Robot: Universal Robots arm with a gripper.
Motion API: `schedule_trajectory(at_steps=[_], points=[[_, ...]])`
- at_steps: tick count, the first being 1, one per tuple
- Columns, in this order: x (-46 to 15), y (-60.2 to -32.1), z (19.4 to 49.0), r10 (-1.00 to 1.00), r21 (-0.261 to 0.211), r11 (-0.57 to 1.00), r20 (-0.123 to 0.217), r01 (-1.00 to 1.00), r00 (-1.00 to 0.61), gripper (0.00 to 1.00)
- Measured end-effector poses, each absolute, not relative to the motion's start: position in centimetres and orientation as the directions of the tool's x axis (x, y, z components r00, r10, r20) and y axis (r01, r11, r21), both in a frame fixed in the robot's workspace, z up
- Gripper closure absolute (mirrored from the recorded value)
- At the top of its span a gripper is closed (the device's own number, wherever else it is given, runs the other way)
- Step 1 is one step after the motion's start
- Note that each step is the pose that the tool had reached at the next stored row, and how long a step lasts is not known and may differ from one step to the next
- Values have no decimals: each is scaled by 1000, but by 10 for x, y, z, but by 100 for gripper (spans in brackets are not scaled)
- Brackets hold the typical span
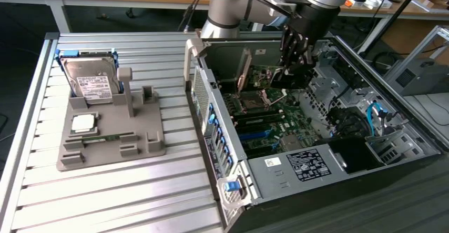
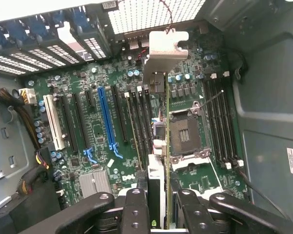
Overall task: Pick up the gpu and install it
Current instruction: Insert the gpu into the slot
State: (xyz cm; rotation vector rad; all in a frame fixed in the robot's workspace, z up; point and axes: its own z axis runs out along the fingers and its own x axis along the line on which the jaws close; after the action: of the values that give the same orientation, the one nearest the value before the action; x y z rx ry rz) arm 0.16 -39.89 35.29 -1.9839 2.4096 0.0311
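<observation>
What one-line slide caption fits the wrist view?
Gripper holds the gpu edge-on, bracket end forward, above the motherboard inside the open computer case.

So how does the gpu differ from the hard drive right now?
The gpu is a thin card held edge-on in the claw above the motherboard; the hard drive is a boxy silver unit leaning in the grey holder on the table, untouched. Both stand roughly on edge.
</observation>
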Motion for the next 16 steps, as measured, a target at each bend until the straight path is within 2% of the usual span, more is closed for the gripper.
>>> schedule_trajectory(at_steps=[16], points=[[2,-399,353,-993,3,116,-28,-993,-116,73]])
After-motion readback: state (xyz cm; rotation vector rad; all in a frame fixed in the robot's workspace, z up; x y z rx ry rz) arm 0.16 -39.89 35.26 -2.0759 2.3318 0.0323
